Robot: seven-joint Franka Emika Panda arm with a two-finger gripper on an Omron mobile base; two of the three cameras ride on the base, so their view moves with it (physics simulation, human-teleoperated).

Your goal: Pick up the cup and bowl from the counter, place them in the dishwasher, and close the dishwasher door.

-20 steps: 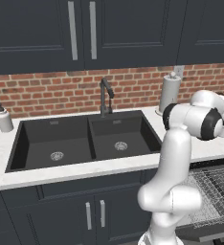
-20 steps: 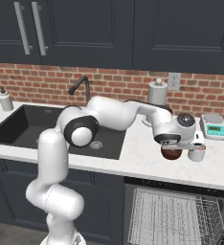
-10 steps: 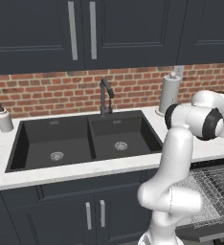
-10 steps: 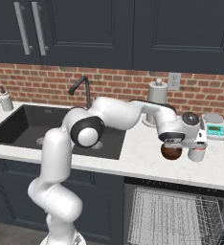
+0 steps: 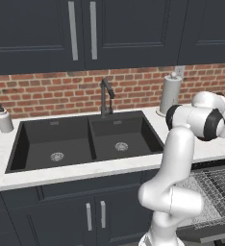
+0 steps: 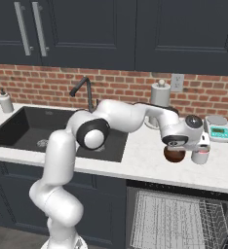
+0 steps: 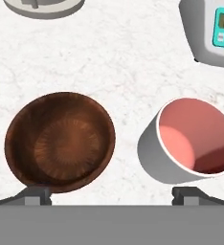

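Wood-grained brown bowl [image 7: 60, 142], matt smooth cup [image 7: 188, 141], speckled stone counter [image 7: 118, 62].

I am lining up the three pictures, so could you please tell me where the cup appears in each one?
Left base view: I cannot find it there.
Right base view: the cup stands on the counter at right, just right of the bowl.
Hand view: the cup is at lower right, apart from the bowl.
Shared landmark: the kitchen scale, beyond the cup.
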